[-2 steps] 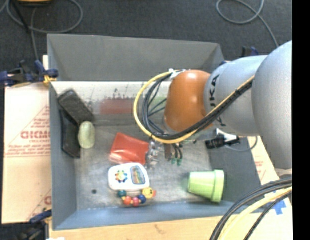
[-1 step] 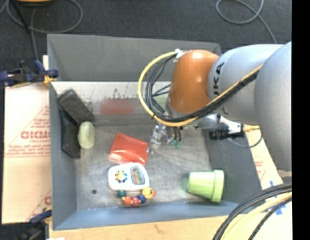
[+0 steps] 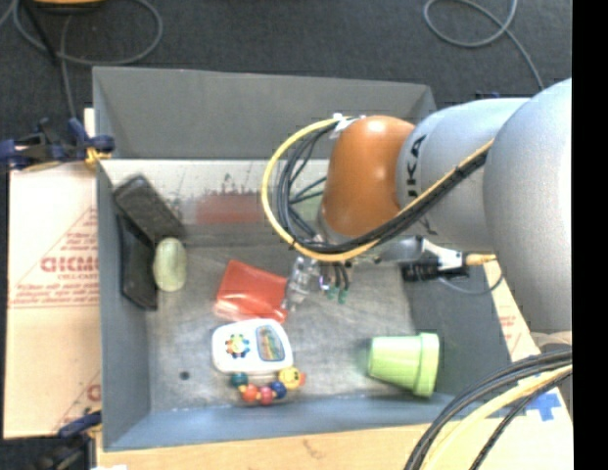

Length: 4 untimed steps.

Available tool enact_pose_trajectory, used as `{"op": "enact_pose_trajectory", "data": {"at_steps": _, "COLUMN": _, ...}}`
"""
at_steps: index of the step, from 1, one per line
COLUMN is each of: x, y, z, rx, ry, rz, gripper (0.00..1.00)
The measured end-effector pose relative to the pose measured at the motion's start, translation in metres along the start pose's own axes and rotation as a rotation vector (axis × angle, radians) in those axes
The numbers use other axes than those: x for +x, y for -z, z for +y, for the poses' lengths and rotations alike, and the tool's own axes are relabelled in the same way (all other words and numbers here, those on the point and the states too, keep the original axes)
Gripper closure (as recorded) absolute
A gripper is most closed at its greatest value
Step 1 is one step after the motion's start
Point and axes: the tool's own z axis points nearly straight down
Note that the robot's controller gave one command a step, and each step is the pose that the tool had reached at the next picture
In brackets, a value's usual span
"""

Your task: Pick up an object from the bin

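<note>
- The nearest thing to the claw (image 3: 318,284) is an orange-red flat packet (image 3: 250,290), lying on the floor of the bin (image 3: 255,106) about mid-way across.
- My claw sits low, just off the packet's right edge. I cannot tell whether it touches the packet.
- From this angle I cannot tell whether the claw is spread or pressed together, and I see nothing pinched in it.
- Above the claw, the arm's orange cover (image 3: 367,174) and looped cables (image 3: 279,179) block much of my view of the wrist.
- Just in front of the packet lies a white toy (image 3: 250,346) with coloured beads (image 3: 269,388) at its near edge.
- A green cup (image 3: 406,362) lies on its side near the front right, well apart from the packet.
- By the left wall, a pale green oval (image 3: 169,264) rests against a black slab (image 3: 137,262).
</note>
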Motion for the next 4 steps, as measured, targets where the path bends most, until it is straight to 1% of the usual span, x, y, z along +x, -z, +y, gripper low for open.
{"op": "enact_pose_trajectory", "data": {"at_steps": 1, "x": 0.004, "y": -0.009, "z": 0.008, "rx": 0.004, "ry": 0.244, "rz": 0.014, "gripper": 1.00}}
{"op": "enact_pose_trajectory", "data": {"at_steps": 2, "x": 0.021, "y": 0.005, "z": 0.059, "rx": 0.000, "ry": 0.210, "rz": 0.008, "gripper": 1.00}}
{"op": "enact_pose_trajectory", "data": {"at_steps": 3, "x": 0.023, "y": 0.017, "z": 0.069, "rx": -0.003, "ry": 0.254, "rz": 0.009, "gripper": 1.00}}
{"op": "enact_pose_trajectory", "data": {"at_steps": 4, "x": 0.002, "y": -0.021, "z": 0.061, "rx": -0.004, "ry": 0.237, "rz": 0.000, "gripper": 1.00}}
